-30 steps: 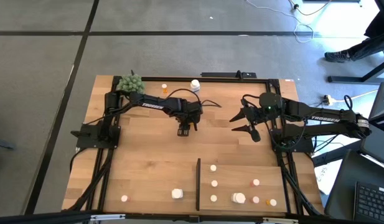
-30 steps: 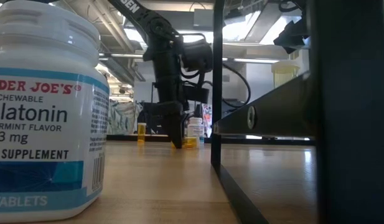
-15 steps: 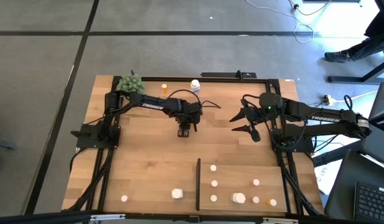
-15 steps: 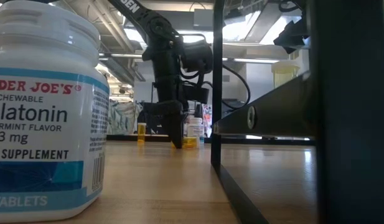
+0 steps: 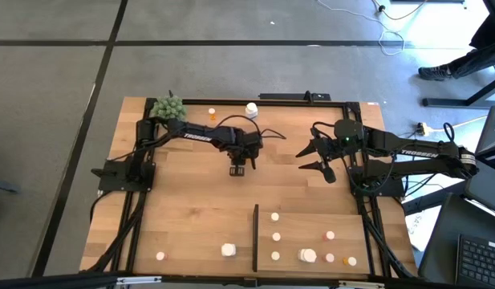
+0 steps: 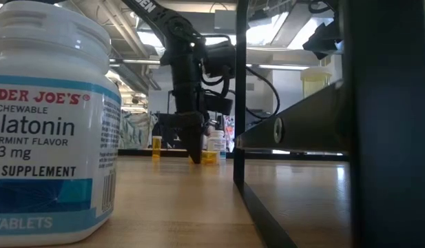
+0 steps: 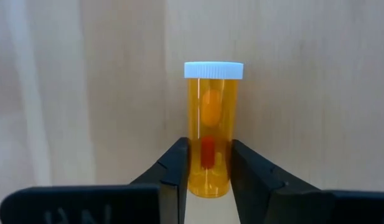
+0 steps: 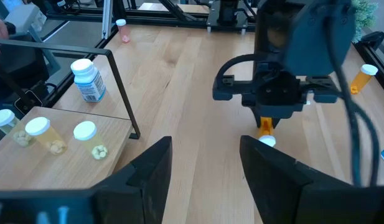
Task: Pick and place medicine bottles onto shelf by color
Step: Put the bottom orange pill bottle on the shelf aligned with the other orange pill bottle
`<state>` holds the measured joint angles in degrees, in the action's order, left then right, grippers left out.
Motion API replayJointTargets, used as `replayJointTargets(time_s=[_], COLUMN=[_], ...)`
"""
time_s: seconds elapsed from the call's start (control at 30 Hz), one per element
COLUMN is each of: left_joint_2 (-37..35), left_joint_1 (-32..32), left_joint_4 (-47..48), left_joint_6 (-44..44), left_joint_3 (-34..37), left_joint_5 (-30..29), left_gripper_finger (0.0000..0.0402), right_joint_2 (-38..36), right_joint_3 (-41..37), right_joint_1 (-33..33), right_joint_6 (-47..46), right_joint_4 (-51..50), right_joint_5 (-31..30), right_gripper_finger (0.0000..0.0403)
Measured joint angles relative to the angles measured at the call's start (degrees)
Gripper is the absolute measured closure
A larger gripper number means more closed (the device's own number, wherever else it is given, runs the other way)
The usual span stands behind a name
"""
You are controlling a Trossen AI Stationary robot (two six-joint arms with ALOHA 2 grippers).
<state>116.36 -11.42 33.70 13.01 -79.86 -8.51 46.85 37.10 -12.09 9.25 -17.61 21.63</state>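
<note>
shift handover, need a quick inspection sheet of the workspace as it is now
surface: light-wood table, black frame around it.
job's things: orange bottle lying flat between the left gripper's fingers; shelf at the near right carrying several bottles; two more bottles at the far edge, two left of the shelf.
clutter: green plant ball at the far left corner.
grippers: left gripper at table centre, fingers against the orange bottle's sides; right gripper open, waiting to the right.
cables: black loops on the left arm; cords on the floor.
surroundings: grey floor, a person's leg at far right.
</note>
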Motion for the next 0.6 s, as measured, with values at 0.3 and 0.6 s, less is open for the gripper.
replayJointTargets(time_s=[0.3,0.6], left_joint_2=[0.0,0.0], left_joint_1=[0.0,0.0], left_joint_4=[4.1,12.5], left_joint_6=[-0.4,-1.0], left_joint_3=[-7.0,-17.2], left_joint_5=[2.4,2.4], left_gripper_finger=[0.032,0.032], right_joint_2=[0.0,0.0], right_joint_3=[0.0,0.0], right_joint_1=[0.0,0.0], right_joint_6=[0.0,-0.3], right_joint_4=[0.0,0.1], right_joint_5=[0.0,-0.1], right_gripper_finger=[0.0211,0.0211])
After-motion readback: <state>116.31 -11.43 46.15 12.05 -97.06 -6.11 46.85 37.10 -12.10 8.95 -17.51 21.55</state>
